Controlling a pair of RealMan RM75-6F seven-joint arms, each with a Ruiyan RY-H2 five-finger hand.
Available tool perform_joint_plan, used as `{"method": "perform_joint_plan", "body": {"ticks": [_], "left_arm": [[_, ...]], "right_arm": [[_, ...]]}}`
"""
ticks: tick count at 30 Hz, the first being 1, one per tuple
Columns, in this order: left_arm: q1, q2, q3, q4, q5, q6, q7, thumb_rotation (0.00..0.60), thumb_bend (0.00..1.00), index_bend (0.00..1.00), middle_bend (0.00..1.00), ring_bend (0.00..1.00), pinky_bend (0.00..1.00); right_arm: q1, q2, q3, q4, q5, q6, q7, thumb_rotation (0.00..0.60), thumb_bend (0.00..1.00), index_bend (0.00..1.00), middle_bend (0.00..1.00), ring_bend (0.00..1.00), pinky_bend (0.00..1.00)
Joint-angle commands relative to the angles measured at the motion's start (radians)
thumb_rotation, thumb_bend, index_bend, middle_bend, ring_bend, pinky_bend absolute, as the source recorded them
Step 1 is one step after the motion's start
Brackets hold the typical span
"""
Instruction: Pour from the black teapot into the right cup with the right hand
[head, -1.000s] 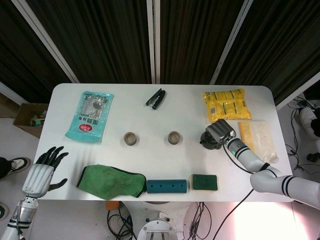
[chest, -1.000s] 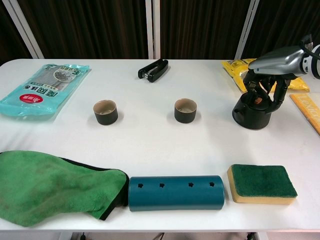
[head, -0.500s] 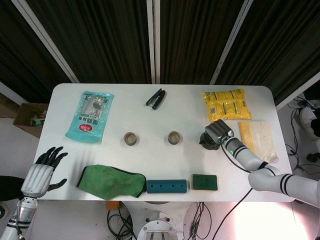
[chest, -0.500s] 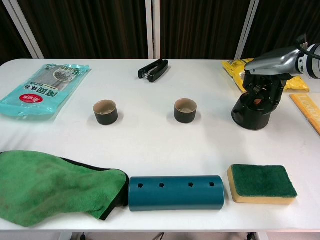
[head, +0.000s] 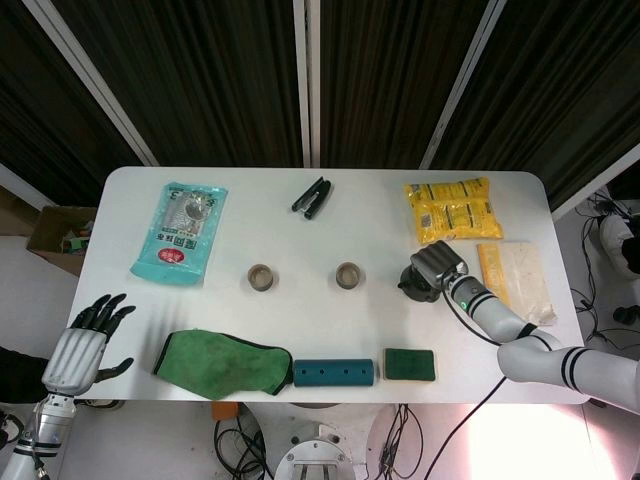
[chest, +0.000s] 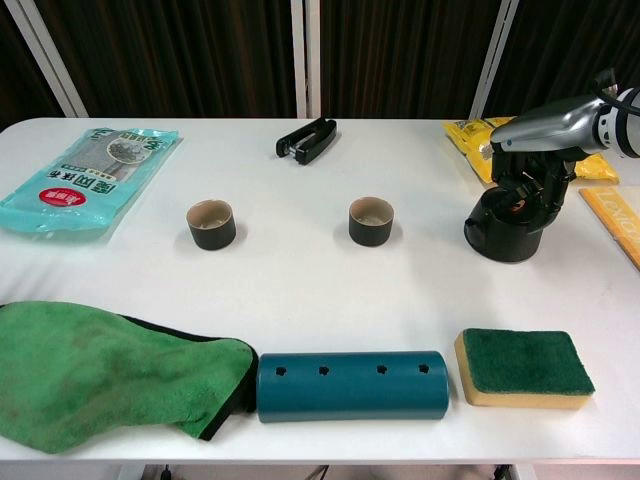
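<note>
Head view: the right hand (head: 438, 264) is seen set over the black teapot (head: 414, 281), which stands on the white table (head: 300, 240) directly beneath the palm. The hand's silver back hides the fingers here, so the grasp cannot be read from above. The right cup (head: 348, 275), a small dark cylinder with a pale inside, stands well apart from the hand, toward the table's middle; a second cup (head: 261, 277) lies farther off still. A yellow packet (head: 447, 208) lies just behind the hand, a sponge (head: 410, 364) in front of it. The left hand (head: 83, 345) is held off the table's near corner, fingers spread, nothing in it.

Chest view: the right hand (chest: 535, 160) is shown with its dark fingers (chest: 527, 185) curled down onto the top of the teapot (chest: 508, 222); whether the pot is truly clamped cannot be told. The pot reads as squat, round and matte, probably stiff ceramic or cast material, likely weighty for its size and breakable if dropped. A hold around the upper rim or handle is judged safest, since the smooth body may slip when tipped. The cup (chest: 371, 220) is short, rigid and light, easily knocked over. The sponge (chest: 526, 367) is soft, green over yellow.
</note>
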Motion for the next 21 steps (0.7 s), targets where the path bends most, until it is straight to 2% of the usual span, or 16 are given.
{"method": "perform_joint_plan", "body": {"ticks": [1, 12, 21], "left_arm": [[0.001, 0.001, 0.000, 0.001, -0.001, 0.001, -0.002, 0.600, 0.13, 0.21, 0.09, 0.07, 0.23], [0.000, -0.002, 0.000, 0.005, -0.001, -0.001, -0.006, 0.600, 0.13, 0.21, 0.09, 0.07, 0.23], [0.000, 0.000, 0.001, 0.002, -0.001, -0.001, -0.003, 0.600, 0.13, 0.21, 0.09, 0.07, 0.23]], "right_arm": [[-0.002, -0.002, -0.004, 0.000, -0.014, 0.011, -0.004, 0.581, 0.00, 0.82, 0.82, 0.67, 0.53], [0.002, 0.001, -0.017, -0.005, -0.018, 0.007, -0.011, 0.581, 0.00, 0.82, 0.81, 0.67, 0.52], [-0.010, -0.005, -0.037, -0.003, -0.063, 0.040, -0.038, 0.579, 0.00, 0.81, 0.80, 0.64, 0.49]]}}
